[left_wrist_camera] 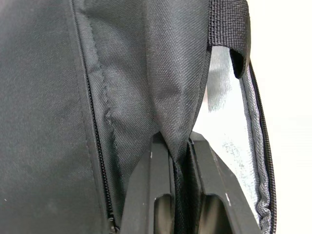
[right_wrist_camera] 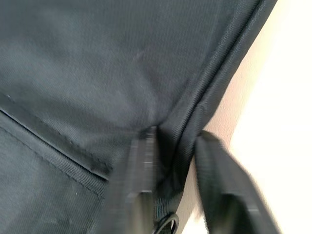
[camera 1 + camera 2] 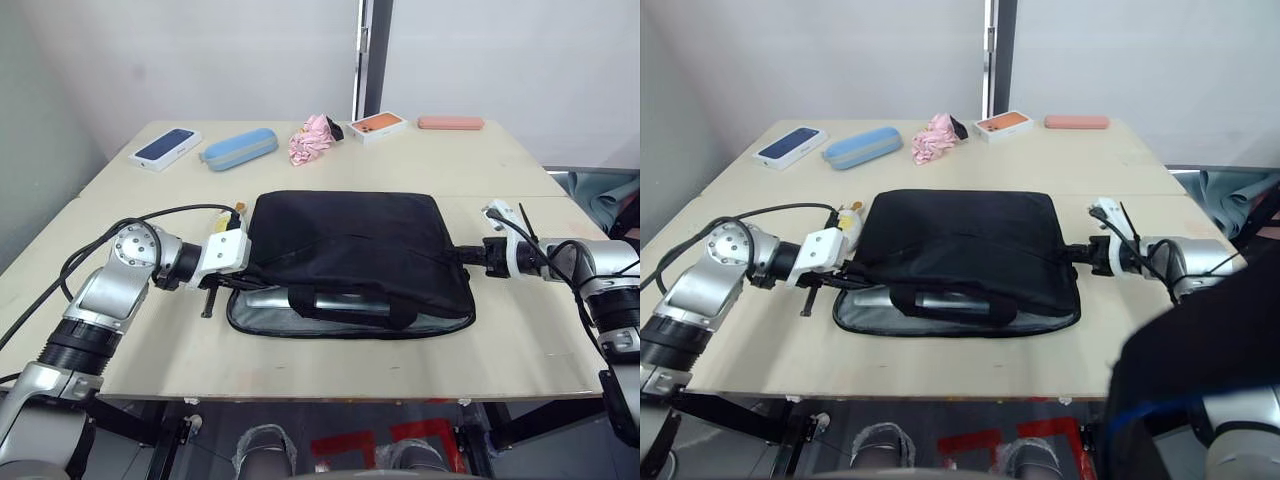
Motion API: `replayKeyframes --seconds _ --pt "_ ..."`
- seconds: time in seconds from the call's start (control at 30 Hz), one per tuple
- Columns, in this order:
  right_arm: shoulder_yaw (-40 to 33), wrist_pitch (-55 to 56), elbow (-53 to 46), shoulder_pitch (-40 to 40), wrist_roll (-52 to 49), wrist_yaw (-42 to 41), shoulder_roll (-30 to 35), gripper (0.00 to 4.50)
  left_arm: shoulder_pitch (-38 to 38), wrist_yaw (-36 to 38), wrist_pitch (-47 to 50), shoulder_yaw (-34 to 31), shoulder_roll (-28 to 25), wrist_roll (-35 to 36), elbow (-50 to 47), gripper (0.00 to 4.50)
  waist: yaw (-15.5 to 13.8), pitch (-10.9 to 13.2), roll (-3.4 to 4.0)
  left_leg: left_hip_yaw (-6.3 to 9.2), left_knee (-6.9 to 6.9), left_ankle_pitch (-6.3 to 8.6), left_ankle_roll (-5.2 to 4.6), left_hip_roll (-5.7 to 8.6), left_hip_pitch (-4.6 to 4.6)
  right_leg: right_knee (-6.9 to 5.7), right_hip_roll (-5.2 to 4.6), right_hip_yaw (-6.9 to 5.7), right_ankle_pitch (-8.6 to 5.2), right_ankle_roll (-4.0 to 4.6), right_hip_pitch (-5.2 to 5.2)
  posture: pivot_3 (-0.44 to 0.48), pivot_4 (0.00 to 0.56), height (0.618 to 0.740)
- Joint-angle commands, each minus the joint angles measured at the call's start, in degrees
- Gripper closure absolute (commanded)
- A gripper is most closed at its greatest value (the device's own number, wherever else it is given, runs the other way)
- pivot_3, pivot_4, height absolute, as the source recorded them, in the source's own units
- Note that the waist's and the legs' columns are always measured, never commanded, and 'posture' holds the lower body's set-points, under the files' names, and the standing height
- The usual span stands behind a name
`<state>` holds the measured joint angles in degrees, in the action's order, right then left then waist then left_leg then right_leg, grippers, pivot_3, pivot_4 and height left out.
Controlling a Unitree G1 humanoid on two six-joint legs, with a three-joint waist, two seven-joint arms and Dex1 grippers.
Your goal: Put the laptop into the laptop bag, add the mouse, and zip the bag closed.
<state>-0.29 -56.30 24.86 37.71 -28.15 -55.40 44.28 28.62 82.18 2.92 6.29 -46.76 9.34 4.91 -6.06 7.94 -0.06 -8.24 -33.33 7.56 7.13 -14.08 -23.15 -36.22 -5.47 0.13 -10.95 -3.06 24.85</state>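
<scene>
Head views: I see laptop bag (image 3: 350,245) flat on table (image 3: 520,340), between both claws, front edge unzipped, grey lining exposed. Laptop (image 3: 335,300) lies inside opening, under strap handle.

Left wrist view: left gripper (image 1: 180,146) clamped on fold of bag's top flap; fingers (image 1: 146,190) nearly closed.

Right wrist view: right gripper (image 2: 173,141) pinches bag's side seam; fabric between fingers (image 2: 222,180).

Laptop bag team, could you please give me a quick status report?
Left gripper shut on laptop bag fabric at its left edge. Right gripper pinching the bag's right edge. Bag unzipped, grey lining showing; laptop partly visible inside. Nothing obstructing.
</scene>
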Motion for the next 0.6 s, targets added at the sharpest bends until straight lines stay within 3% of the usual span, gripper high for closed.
replayKeyframes --seconds 0.03,0.2,0.33,0.6 --pt "-1.4 -1.47 -2.94 -0.44 -1.04 -1.87 1.04 1.72 1.08 0.41 -0.42 0.52 0.0 1.09 -1.42 3.27 0.02 0.0 0.0 0.0 0.0 0.0 0.0 0.0 0.0 0.0 0.0 0.0 0.0 0.0 0.0 0.0 0.15 0.74" --pt "-5.27 -2.71 -5.7 -2.08 -2.76 -3.91 5.08 0.03 0.45 0.7 1.29 0.19 -0.85 2.16 -2.98 1.52 -0.27 0.02 0.02 0.0 0.0 0.0 0.0 0.0 -0.04 0.03 0.0 -0.01 0.0 0.0 0.01 0.0 0.15 0.74" --pt "-10.68 -6.92 -15.04 -6.35 -7.96 -6.39 10.01 0.0 0.12 2.46 6.18 -1.61 -3.31 5.51 -4.32 0.06 -0.19 0.04 0.04 -0.02 0.04 0.0 0.0 -0.04 -0.03 0.04 0.05 0.01 0.0 0.0 0.06 0.0 0.15 0.74" --pt "-22.3 -12.17 -29.14 -14.02 -16.37 -7.64 16.85 0.0 -0.24 5.44 19.82 -6.85 -12.33 13.56 -6.83 0.02 0.1 0.08 0.11 -0.15 0.11 0.01 0.02 -0.09 0.11 0.06 0.1 0.15 -0.03 0.02 0.06 0.0 0.15 0.74"
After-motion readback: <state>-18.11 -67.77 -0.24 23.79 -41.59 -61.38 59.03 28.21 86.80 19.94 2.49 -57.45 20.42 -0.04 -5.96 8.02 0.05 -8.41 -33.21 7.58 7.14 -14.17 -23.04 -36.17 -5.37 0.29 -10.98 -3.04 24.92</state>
